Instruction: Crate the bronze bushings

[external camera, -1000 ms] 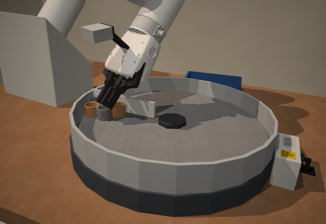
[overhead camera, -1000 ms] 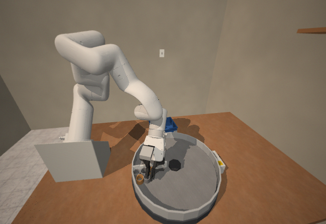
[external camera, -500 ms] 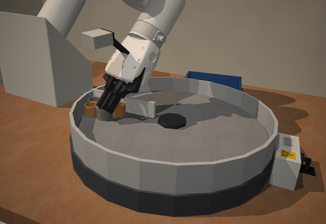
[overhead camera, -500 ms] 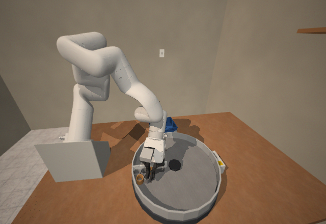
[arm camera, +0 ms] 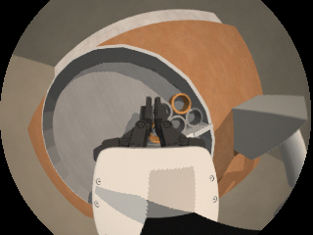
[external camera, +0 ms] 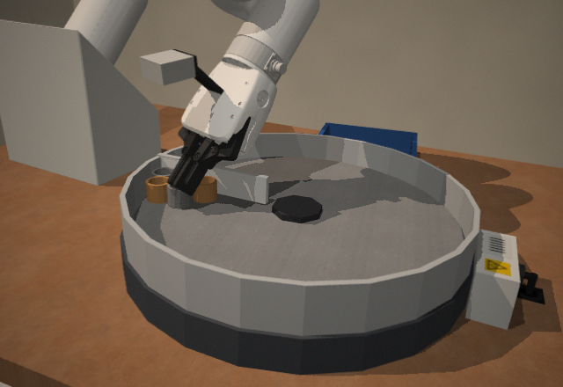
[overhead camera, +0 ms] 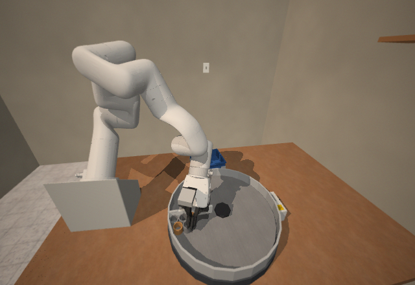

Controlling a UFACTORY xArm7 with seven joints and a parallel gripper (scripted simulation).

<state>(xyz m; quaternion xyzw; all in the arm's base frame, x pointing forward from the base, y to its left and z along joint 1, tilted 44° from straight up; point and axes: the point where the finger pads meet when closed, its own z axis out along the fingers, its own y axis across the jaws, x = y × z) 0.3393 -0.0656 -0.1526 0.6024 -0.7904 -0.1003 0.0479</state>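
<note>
The turning table (external camera: 300, 237) is a round grey tray with a white rim. Near its left rim stand two bronze bushings (external camera: 157, 189) (external camera: 205, 190) and steel bushings (external camera: 179, 200), close together. My gripper (external camera: 184, 187) reaches down among them, tilted. Its black fingers are closed on the wall of the front steel bushing, with an orange patch showing between them in the wrist view (arm camera: 155, 136). A bronze bushing (arm camera: 180, 101) and the other steel ones (arm camera: 194, 117) lie just beyond the fingertips. The blue crate (external camera: 370, 136) stands behind the table.
A white divider wall (external camera: 227, 178) crosses the tray behind the bushings. A black hub (external camera: 296, 208) sits at the tray's centre. A white control box (external camera: 493, 278) is fixed to the right side. The arm's grey base block (overhead camera: 93, 203) stands left.
</note>
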